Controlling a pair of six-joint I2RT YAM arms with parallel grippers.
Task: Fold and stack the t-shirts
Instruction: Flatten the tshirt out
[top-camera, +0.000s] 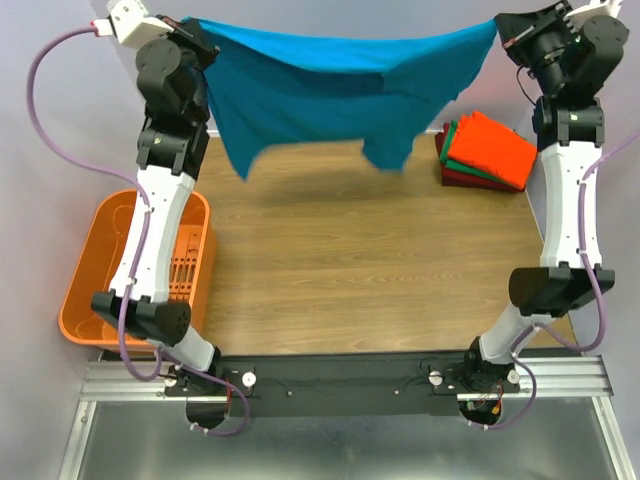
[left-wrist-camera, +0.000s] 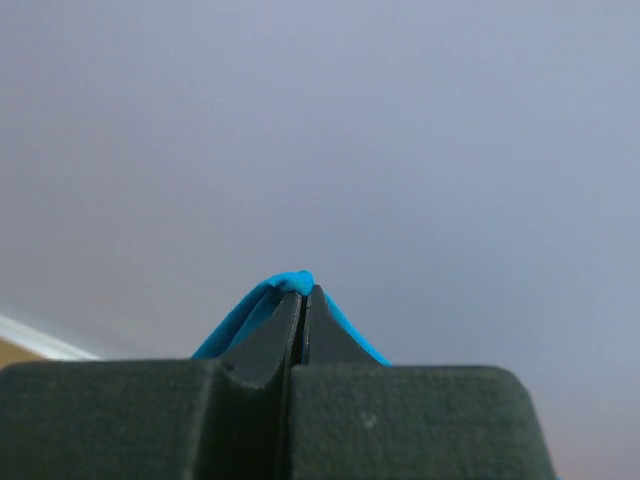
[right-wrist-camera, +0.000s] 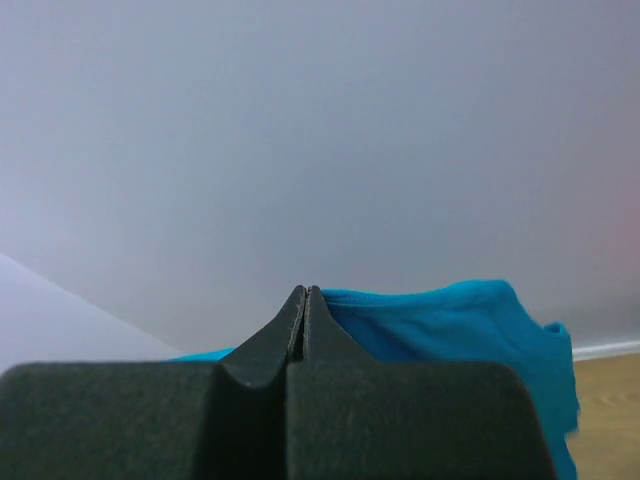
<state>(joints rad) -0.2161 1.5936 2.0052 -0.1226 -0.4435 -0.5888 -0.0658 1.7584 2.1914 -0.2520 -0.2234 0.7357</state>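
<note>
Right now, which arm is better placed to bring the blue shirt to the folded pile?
Probably the right. The right end effector, shut on the blue shirt, hangs near the folded pile. The left end effector grips the opposite end, over on the basket side.

Wooden surface: folded t-shirt stack at far right corner, orange atop green, dark red.

Teal-blue t-shirt, orange, green and dark-red folded shirts, orange slotted basket, brown wood-grain table
</note>
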